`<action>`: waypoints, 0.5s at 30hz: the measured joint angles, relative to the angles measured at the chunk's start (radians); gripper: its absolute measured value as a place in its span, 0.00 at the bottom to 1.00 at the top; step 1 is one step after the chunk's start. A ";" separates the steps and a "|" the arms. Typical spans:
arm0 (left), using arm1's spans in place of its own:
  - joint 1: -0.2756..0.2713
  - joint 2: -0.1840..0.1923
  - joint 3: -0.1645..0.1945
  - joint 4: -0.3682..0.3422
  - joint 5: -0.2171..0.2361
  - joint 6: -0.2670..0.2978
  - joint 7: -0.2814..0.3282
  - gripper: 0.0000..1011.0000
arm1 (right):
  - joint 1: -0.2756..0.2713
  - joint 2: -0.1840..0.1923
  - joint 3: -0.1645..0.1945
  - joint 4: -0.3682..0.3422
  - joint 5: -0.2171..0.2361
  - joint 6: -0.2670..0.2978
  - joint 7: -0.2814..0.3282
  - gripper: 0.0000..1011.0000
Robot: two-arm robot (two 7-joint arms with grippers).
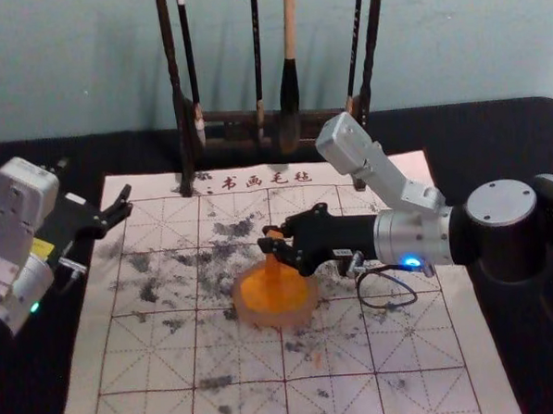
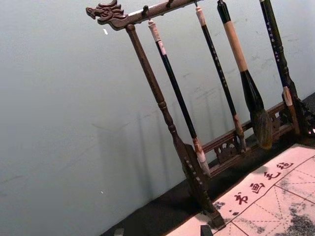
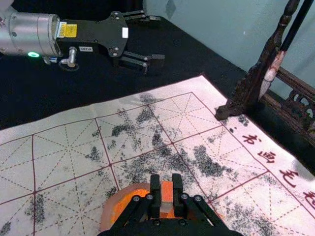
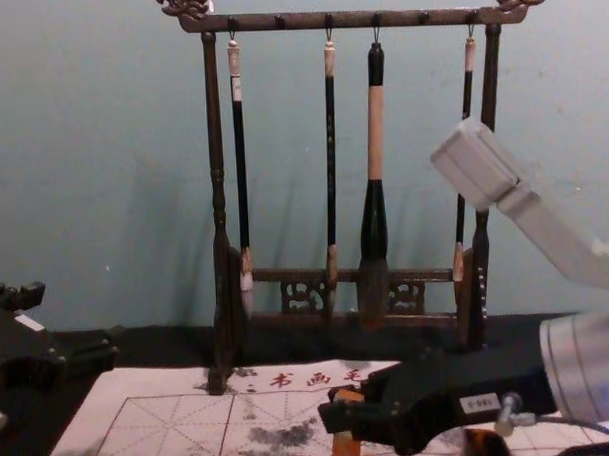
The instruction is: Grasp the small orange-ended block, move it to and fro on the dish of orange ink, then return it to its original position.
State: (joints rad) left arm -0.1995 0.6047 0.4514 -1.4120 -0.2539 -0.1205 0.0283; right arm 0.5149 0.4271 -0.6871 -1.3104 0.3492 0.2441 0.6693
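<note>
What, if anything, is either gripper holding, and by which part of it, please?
The right gripper holds the orange-ended block near its upper end, between its fingers, at the ink dish. The left gripper, open, holds nothing.

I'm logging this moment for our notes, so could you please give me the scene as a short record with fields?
Held: block
Holder: right gripper, shut on it
Location: over the dish of orange ink
Contact with ink: cannot tell
Left gripper: open, empty, near the mat's left edge
Background: rack with four hanging brushes
</note>
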 joint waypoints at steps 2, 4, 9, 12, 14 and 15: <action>0.000 0.000 0.000 0.000 0.000 0.000 0.000 0.99 | 0.004 -0.005 -0.002 0.005 0.003 0.010 -0.003 0.12; 0.000 0.000 0.000 0.000 0.000 0.000 0.000 0.99 | 0.007 -0.009 -0.004 0.008 0.004 0.017 -0.004 0.12; 0.000 0.000 0.000 0.000 0.000 0.000 0.000 0.99 | 0.013 -0.014 -0.010 0.016 0.004 0.023 -0.007 0.12; 0.000 0.000 0.000 0.000 0.000 0.000 0.000 0.99 | 0.015 -0.015 -0.012 0.017 0.003 0.025 -0.009 0.12; 0.000 0.000 0.000 0.000 0.000 0.000 0.000 0.99 | 0.015 -0.015 -0.014 0.018 0.002 0.026 -0.011 0.12; 0.000 0.000 0.000 0.000 0.000 0.000 0.000 0.99 | 0.015 -0.015 -0.015 0.019 0.001 0.026 -0.011 0.12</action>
State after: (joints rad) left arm -0.1996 0.6047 0.4514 -1.4119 -0.2539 -0.1205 0.0283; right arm 0.5304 0.4119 -0.7021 -1.2918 0.3503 0.2700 0.6582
